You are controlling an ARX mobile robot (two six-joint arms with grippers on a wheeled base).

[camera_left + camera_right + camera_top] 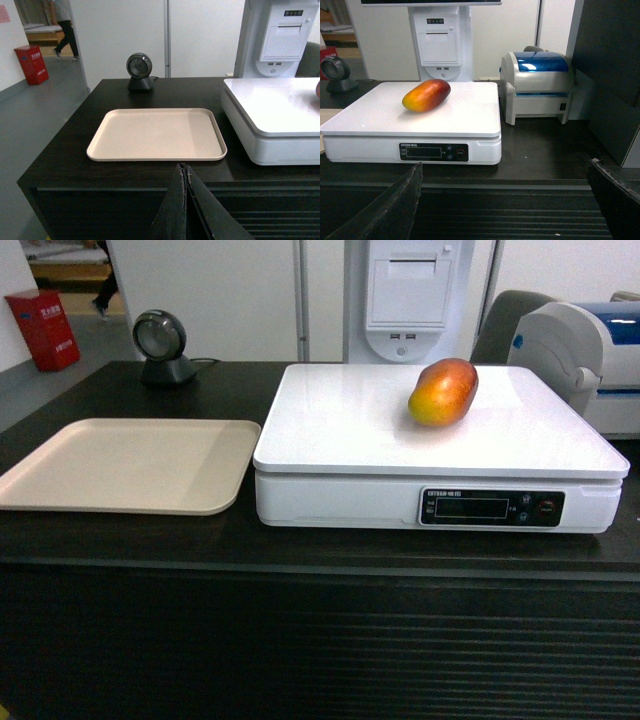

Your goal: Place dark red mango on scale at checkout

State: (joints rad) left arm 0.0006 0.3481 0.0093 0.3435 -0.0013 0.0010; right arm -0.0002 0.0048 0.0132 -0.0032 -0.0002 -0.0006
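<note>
The smooth dark-red-to-orange oval mango [443, 392] lies on the white flat-topped scale [350, 430], task seemingly done; left gripper [185, 200] closed empty, right gripper [505, 200] spread empty.

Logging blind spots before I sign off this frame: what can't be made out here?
- Scale display: unlit or too small to read in head and right wrist views.
- Dark red mango: cut off by the right edge in the left wrist view.
- Right gripper: only finger edges show, low in its wrist view.
- Left gripper: absent from head view.
</note>
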